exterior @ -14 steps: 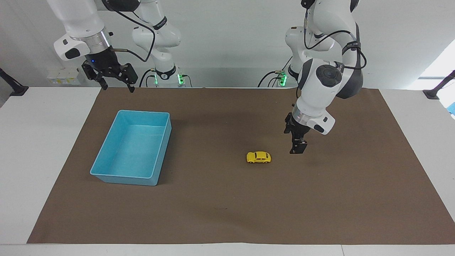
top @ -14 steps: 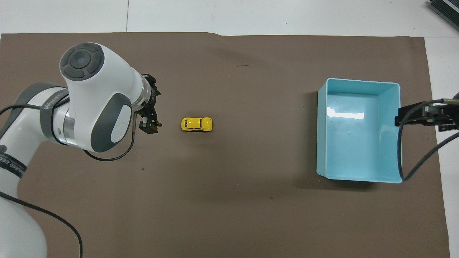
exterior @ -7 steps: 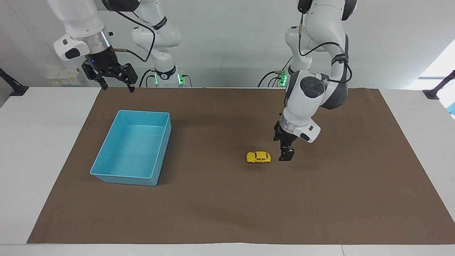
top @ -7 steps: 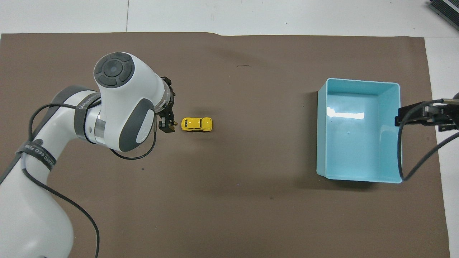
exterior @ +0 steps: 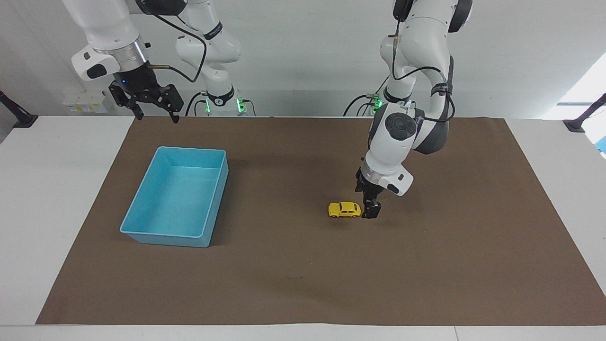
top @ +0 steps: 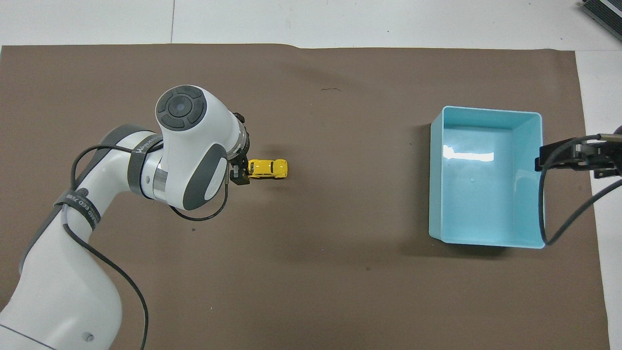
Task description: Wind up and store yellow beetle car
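The yellow beetle car (exterior: pixel 344 209) (top: pixel 267 168) stands on its wheels on the brown mat, about midway along the table. My left gripper (exterior: pixel 370 211) (top: pixel 240 175) is low over the mat right beside the car's end that faces the left arm's side, fingers pointing down and open, with nothing between them. I cannot tell whether it touches the car. My right gripper (exterior: pixel 156 115) (top: pixel 540 161) waits open and empty in the air over the blue bin's edge.
An empty blue bin (exterior: pixel 165 239) (top: pixel 486 241) sits on the brown mat (exterior: pixel 303 274) toward the right arm's end of the table. White tabletop (exterior: pixel 47 199) borders the mat.
My left gripper has moved down and sideways toward the car, ending right beside it. The car, the bin and the right arm have not moved.
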